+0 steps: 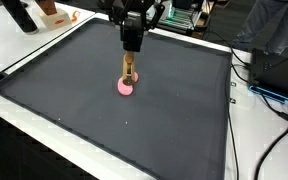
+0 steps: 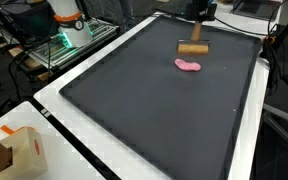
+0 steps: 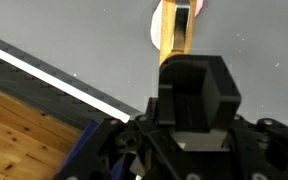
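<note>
My gripper [image 1: 132, 45] hangs over the far middle of a dark grey mat [image 1: 74, 100], shut on a wooden hand roller that points down from its fingers. The roller's lower end sits just above or on a flat pink object [image 1: 126, 87] lying on the mat; I cannot tell whether they touch. In an exterior view the wooden roller [image 2: 192, 48] is right behind the pink object [image 2: 188, 66]. In the wrist view the wooden roller [image 3: 174, 32] sticks out beyond the black fingers [image 3: 194, 85], with the pink object [image 3: 156, 25] partly hidden behind it.
The mat [image 2: 154, 110] lies on a white table [image 2: 94, 150]. A cardboard box [image 2: 9, 150] stands at one corner. Cables [image 1: 256, 95] and equipment lie beside the mat's edge. The wrist view shows the table's white edge [image 3: 44, 75] and wooden boards beside it.
</note>
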Controlling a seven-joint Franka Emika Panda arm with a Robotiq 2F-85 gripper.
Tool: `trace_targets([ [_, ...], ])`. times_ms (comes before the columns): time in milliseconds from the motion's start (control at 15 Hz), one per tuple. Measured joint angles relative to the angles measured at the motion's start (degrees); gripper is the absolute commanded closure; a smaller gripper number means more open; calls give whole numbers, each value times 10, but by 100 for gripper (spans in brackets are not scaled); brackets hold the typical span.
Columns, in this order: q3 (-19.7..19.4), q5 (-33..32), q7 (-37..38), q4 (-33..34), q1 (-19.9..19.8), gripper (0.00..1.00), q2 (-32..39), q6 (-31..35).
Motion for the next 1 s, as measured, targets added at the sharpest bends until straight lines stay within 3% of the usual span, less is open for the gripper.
trace_targets([
  [533,0,-242,176,-80,34,76,-38,51],
  [1000,5,-366,267,-104,52,76,-40,62],
])
